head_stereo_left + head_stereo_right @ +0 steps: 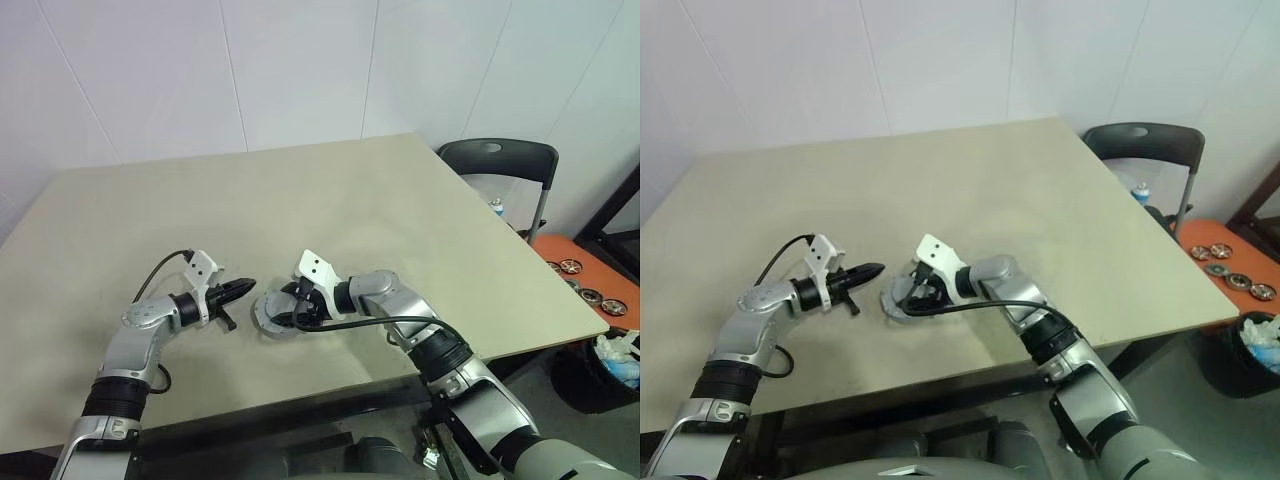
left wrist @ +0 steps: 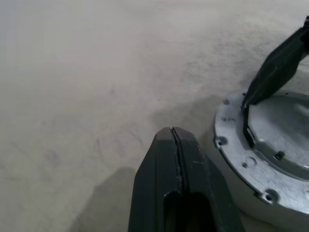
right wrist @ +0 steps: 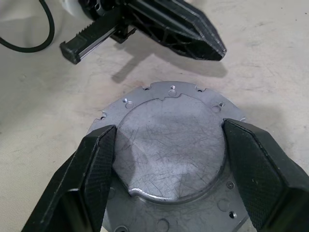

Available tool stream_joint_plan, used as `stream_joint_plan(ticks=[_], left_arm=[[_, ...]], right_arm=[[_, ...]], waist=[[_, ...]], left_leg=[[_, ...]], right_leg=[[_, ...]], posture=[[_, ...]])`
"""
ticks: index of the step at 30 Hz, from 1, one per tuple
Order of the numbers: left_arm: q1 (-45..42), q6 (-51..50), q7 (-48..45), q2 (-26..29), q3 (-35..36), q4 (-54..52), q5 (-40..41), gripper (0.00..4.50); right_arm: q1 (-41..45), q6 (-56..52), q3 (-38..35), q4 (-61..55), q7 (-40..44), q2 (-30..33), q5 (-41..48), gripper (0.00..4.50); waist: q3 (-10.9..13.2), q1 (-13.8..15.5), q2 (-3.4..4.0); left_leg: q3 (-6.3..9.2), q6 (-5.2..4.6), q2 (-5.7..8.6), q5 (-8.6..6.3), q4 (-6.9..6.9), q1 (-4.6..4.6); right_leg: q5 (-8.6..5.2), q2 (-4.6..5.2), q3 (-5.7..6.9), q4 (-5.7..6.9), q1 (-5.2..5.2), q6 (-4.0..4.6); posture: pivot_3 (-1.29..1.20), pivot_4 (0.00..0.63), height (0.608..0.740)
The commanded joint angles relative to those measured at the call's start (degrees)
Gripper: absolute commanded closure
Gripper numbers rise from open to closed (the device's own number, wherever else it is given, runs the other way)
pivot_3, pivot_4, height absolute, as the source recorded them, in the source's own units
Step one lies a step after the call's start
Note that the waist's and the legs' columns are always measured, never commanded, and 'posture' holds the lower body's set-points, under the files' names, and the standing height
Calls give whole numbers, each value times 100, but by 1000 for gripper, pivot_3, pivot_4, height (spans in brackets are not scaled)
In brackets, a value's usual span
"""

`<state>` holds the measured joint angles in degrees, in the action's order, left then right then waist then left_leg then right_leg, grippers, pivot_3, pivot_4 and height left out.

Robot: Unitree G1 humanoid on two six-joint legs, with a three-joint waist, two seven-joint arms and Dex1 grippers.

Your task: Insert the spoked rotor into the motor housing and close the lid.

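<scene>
A silver-grey round lid (image 3: 166,159) with a notched edge and a raised round middle lies flat near the table's front edge (image 1: 266,322). In the left wrist view a thick metal rim (image 2: 227,159) shows under its flange; no windings show, so I cannot tell whether that is the motor housing. My right gripper (image 3: 169,129) straddles the raised middle, its two fingers pressed against opposite sides. My left gripper (image 1: 243,288) is shut and holds nothing, hovering just left of the lid and pointing at it. The spoked rotor is hidden or out of view.
The beige table (image 1: 300,190) stretches wide behind and to both sides. A dark chair (image 1: 500,160) stands past the right edge. Beyond it lies an orange surface (image 1: 560,250) with several small round parts and a bin (image 1: 610,365).
</scene>
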<state>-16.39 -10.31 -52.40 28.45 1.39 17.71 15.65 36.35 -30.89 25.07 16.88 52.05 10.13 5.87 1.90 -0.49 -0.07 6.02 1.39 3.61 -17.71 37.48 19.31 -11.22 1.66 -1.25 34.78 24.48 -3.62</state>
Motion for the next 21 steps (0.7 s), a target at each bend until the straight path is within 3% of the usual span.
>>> stream_joint_plan(ticks=[1,9,21], left_arm=[[-45,91,-25,19,41,-202,25,4500],[-36,93,-25,-14,-16,-207,8,4500],[-6,98,-27,-27,-51,-210,-19,4500]], right_arm=[[74,-173,-135,67,-14,227,-85,1373],[176,-627,-587,-47,-7,19,460,1373],[179,-392,-467,35,-211,102,251,1373]], waist=[[0,3,-1],[-1,2,-2],[-1,-15,-2]], left_leg=[[0,0,2,0,1,0],[2,-2,12,0,5,4],[1,-1,10,0,10,3]], right_leg=[[0,-1,0,1,0,0],[0,6,0,2,1,0],[-1,4,-1,16,5,0]], posture=[[0,0,740],[0,0,740],[0,0,740]])
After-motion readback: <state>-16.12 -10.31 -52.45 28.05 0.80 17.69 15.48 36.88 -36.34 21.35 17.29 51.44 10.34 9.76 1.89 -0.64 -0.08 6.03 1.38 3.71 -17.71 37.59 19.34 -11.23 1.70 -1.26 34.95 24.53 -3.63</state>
